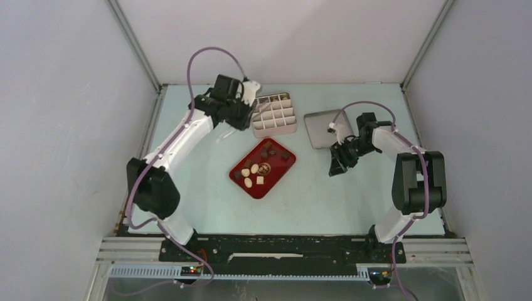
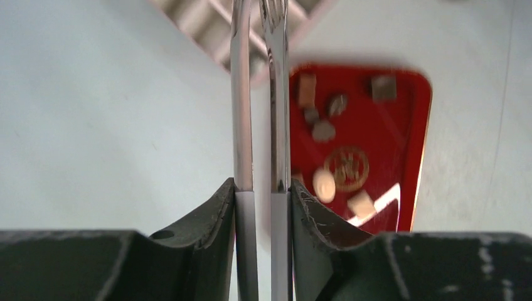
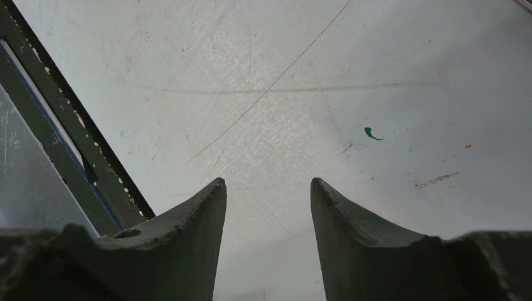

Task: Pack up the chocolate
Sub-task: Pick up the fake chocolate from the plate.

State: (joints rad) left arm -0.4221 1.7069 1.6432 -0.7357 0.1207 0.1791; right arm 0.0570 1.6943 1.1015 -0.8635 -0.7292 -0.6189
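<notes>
the chocolate [image 1: 255,169] is a scatter of about 10 tiny pieces lying on the red tray [image 1: 275,176] in the middle of the table [image 1: 207,188], plus a few more in the far row of the divided box. some are dark brown and bunch toward the tray's far corner and left edge. 4 are cream-white and sit near the left and near side, close around a round gold emblem [image 1: 265,167]. shapes run from squares to rounded ovals; finer detail is too small to tell. the emblem carries a raised design, but no writing on it can be read.

just beyond the tray stands a pale divided box [image 1: 274,132], its grid of compartments facing up, and to its right lies a flat grey lid [image 1: 319,128].

the left gripper [image 2: 261,188] is clamped on a pair of metal tweezers [image 2: 241,125]. the 2 arms of the tweezers are drawn close, with only a narrow gap between them. their tips run out of the wrist view over the box corner, so i cannot tell whether they pinch anything.

the right gripper [image 3: 268,188] hangs over bare table near the lid, fingers spread, nothing between them.
</notes>
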